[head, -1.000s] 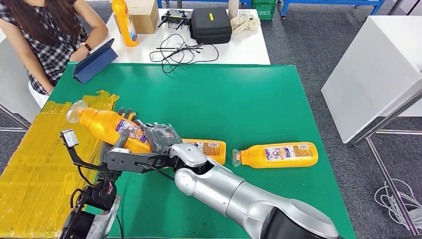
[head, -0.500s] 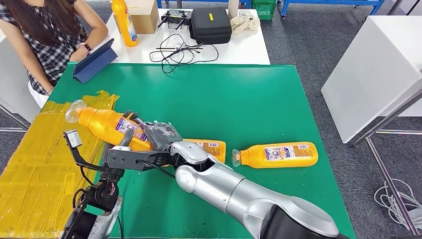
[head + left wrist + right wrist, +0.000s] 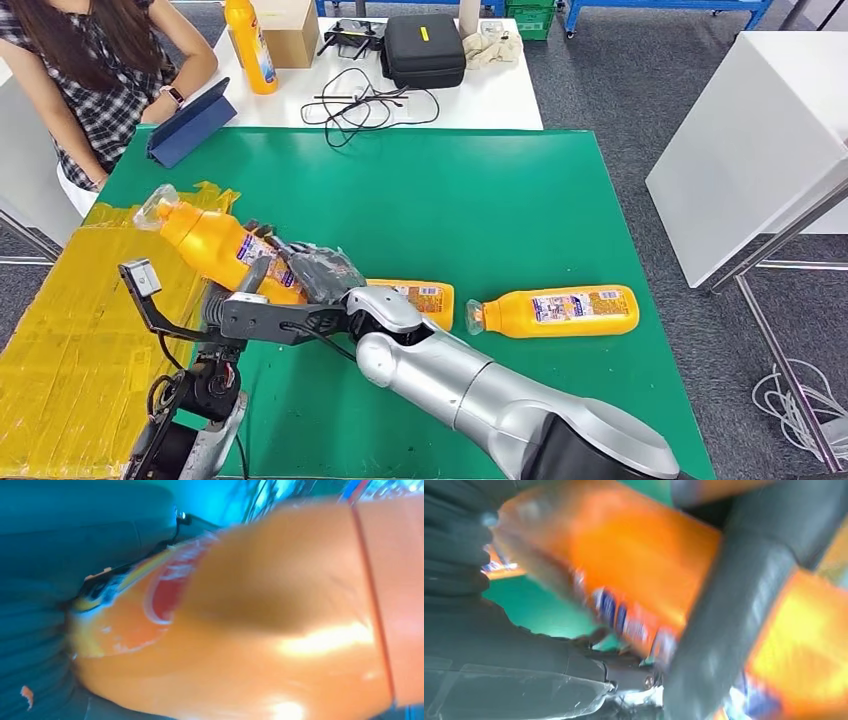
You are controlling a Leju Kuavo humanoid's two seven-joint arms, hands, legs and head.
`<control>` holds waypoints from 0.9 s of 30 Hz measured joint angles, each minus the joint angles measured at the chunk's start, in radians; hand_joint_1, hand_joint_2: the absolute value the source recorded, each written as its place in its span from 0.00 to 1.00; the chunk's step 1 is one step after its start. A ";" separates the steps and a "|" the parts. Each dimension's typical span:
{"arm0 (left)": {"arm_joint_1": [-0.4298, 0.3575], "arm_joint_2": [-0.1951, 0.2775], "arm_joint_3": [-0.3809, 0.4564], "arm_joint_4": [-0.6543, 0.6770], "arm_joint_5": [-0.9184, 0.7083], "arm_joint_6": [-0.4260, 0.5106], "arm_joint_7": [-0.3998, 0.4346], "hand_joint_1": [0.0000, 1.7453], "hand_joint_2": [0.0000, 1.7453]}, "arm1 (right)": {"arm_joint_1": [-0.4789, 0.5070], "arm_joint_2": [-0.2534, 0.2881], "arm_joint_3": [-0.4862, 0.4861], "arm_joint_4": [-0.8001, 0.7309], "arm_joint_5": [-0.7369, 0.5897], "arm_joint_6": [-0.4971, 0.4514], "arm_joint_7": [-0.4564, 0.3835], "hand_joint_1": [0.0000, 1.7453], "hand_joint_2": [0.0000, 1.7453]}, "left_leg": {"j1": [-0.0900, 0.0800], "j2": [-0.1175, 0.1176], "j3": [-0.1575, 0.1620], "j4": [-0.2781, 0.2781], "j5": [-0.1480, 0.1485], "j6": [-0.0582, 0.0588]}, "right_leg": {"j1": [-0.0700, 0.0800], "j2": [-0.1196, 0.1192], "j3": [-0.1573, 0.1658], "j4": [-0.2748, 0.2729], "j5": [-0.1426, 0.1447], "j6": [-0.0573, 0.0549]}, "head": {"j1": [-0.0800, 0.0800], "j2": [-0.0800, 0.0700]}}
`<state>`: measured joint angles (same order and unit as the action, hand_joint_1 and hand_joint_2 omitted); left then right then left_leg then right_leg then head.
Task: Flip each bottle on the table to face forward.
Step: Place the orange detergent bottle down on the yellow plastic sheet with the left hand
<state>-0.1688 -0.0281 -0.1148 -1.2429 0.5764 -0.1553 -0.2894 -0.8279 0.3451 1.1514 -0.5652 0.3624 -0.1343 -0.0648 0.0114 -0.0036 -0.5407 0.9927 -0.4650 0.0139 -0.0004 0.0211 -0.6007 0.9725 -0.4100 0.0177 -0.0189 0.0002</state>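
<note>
An orange bottle (image 3: 212,250) with a clear cap hangs tilted above the green table's (image 3: 450,200) left edge, cap end up and pointing to the far left. Both hands hold it. My left hand (image 3: 248,285) grips its middle from below, dark fingers curling over the far side. My right hand (image 3: 318,272) grips the base end. The same bottle (image 3: 260,630) is close and blurred in the left wrist view. In the right wrist view a thick grey thumb (image 3: 729,615) lies across the bottle (image 3: 634,565). Two more orange bottles lie flat: one (image 3: 428,298) half behind my right arm, one (image 3: 555,310) further right.
Yellow tape sheets (image 3: 70,330) cover the surface left of the green table. A person (image 3: 90,70) sits at the far left by a blue tablet (image 3: 190,125). The white table behind holds an upright orange bottle (image 3: 250,45), a black case (image 3: 424,48), cables and a cardboard box.
The held bottle has tipped up: its cap end has risen and moved a little away from me. Both hands have kept their hold. The two lying bottles have not moved.
</note>
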 joint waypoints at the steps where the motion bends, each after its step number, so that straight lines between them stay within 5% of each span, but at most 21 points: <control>1: -0.001 0.002 0.005 -0.004 -0.031 0.026 -0.017 1.00 1.00 | 0.003 0.000 -0.019 0.002 0.006 -0.022 -0.020 0.00 0.00 | 0.000 0.000 0.000 0.000 0.000 0.000 | 0.000 0.000 0.000 0.000 0.000 0.000 | 0.000 0.000; 6: -0.011 0.018 0.069 -0.018 -0.277 0.222 -0.130 1.00 1.00 | 0.021 -0.020 -0.179 -0.018 0.072 -0.070 -0.076 0.00 0.00 | 0.000 0.000 0.000 0.000 0.000 0.000 | 0.000 0.000 0.000 0.000 0.000 0.000 | 0.000 0.000; 15: -0.086 0.095 0.194 0.068 -0.958 0.737 -0.262 1.00 1.00 | 0.082 -0.091 -0.477 -0.192 0.131 0.031 -0.112 0.00 0.00 | 0.000 0.000 0.000 0.000 0.000 0.000 | 0.000 0.000 0.000 0.000 0.000 0.000 | 0.000 0.000; 20: -0.148 0.141 0.271 0.205 -1.485 0.815 -0.202 1.00 1.00 | 0.116 -0.114 -0.565 -0.259 0.134 0.063 -0.113 0.00 0.00 | 0.000 0.000 0.000 0.000 0.000 0.000 | 0.000 0.000 0.000 0.000 0.000 0.000 | 0.000 0.000; 24: -0.187 0.172 0.329 0.323 -1.970 0.816 0.011 1.00 1.00 | 0.123 -0.124 -0.596 -0.275 0.131 0.097 -0.113 0.00 0.00 | 0.000 0.001 0.000 0.000 0.000 0.000 | 0.000 0.000 0.000 0.000 0.000 0.000 | 0.000 0.000; 27: -0.214 0.201 0.313 0.430 -2.124 0.817 0.133 1.00 1.00 | 0.123 -0.125 -0.602 -0.275 0.128 0.113 -0.116 0.00 0.00 | 0.000 0.000 0.000 0.000 0.000 0.000 | 0.000 0.000 0.000 0.000 0.000 0.000 | 0.000 0.000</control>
<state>-0.3827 0.1731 0.1978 -0.8127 -1.5480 0.6620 -0.1565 -0.7044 0.2201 0.5490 -0.8404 0.4906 -0.0215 -0.1805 0.0116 -0.0033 -0.5406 0.9927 -0.4649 0.0138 -0.0001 0.0214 -0.6012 0.9728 -0.4100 0.0177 -0.0191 0.0004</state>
